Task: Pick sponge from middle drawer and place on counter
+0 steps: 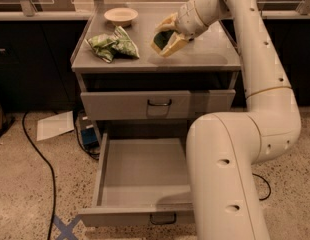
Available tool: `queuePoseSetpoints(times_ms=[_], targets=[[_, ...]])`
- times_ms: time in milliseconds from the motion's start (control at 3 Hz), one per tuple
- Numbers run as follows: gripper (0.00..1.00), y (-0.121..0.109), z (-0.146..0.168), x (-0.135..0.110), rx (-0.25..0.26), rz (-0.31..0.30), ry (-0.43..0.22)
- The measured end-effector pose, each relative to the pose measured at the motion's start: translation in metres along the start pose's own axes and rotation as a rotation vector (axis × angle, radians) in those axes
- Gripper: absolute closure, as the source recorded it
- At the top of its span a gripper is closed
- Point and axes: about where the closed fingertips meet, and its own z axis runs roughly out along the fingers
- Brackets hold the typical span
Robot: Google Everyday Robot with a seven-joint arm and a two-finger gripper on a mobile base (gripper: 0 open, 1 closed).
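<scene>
My gripper (167,35) reaches over the grey counter (205,56) and is shut on the sponge (162,38), whose dark green face shows between the cream fingers. The sponge is held just above the counter's middle, right of the snack bag. The middle drawer (145,176) stands pulled out below, its grey tray empty where it shows; my arm hides its right part.
One green-and-white snack bag lies on the counter's left. A small cream bowl (121,16) sits at its back. The top drawer (157,104) is shut. A black cable (40,154), a paper sheet (55,125) and blue tape (65,228) lie on the floor at left.
</scene>
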Motion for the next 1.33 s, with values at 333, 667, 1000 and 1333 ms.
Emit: queuePoseSetpoints(times_ms=[333, 667, 1000, 1333], targets=[[1.00, 0.027, 0.035, 0.014, -0.115, 0.071, 0.001], [1.00, 0.024, 0.040, 0.018, -0.097, 0.079, 0.000], [1.00, 0.022, 0.041, 0.036, -0.079, 0.115, 0.045], [1.00, 0.023, 0.042, 0.036, -0.079, 0.115, 0.045]])
